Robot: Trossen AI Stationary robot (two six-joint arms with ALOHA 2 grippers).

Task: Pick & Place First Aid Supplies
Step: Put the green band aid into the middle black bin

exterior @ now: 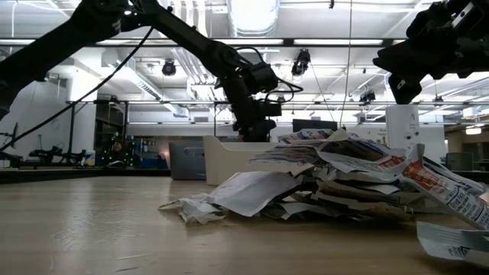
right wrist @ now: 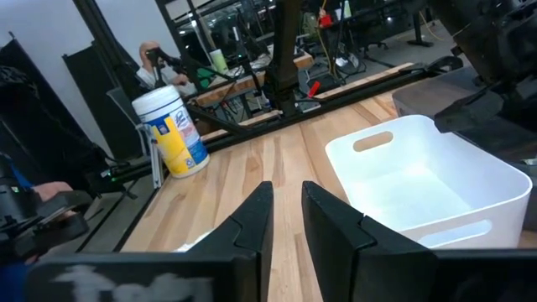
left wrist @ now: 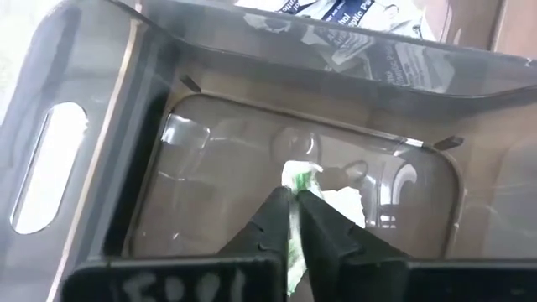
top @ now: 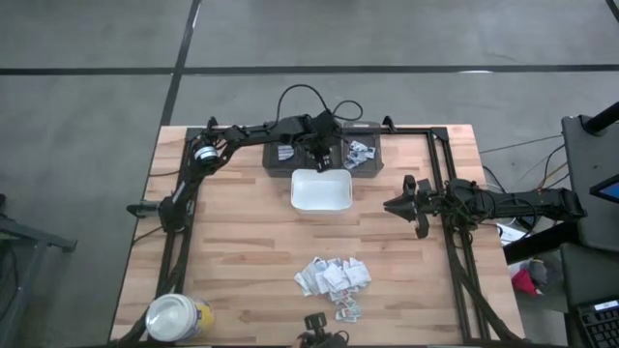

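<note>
Over the dark bin (left wrist: 101, 101), left claw (left wrist: 294, 197) grips a packet (left wrist: 295, 178).

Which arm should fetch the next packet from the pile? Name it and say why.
Right, probably. The right gripper is open, empty and nearer the pile of packets. The left gripper is busy over the dark bin, shut on a green-and-white packet.

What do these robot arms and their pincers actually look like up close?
Both arms are dark, thin and jointed, with black cables looping along them. The left gripper and right gripper each end in two flat, black, tapering fingers. A shiny round joint shows on the left arm.
</note>
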